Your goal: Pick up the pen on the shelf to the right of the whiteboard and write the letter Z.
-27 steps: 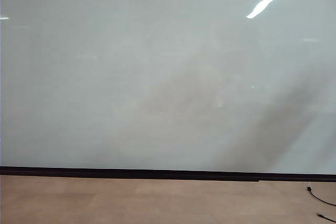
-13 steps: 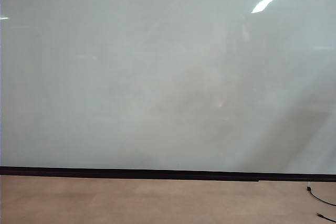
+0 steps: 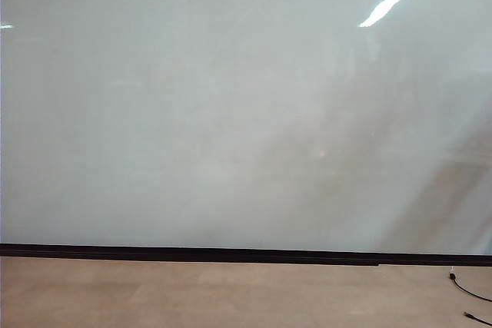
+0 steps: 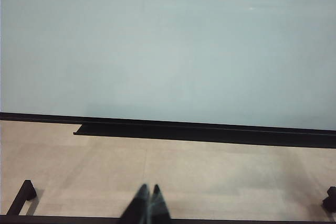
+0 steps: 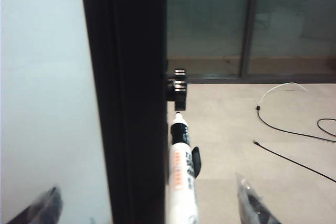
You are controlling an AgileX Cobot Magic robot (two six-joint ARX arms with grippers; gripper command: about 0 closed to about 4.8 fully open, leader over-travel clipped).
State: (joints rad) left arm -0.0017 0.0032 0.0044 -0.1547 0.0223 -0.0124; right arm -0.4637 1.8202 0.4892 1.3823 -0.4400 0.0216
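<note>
Fingers of the right hand (image 5: 147,205) are apart around the pen (image 5: 181,182); center it, then squeeze gently. Left hand (image 4: 148,203), low in its frame, is together.

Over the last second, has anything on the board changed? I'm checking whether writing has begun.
Nothing is written. Only the dim shadow on the whiteboard slid toward the lower right. The dark strip along its bottom and the floor cable stayed put. No gripper shows in the exterior view.
</note>
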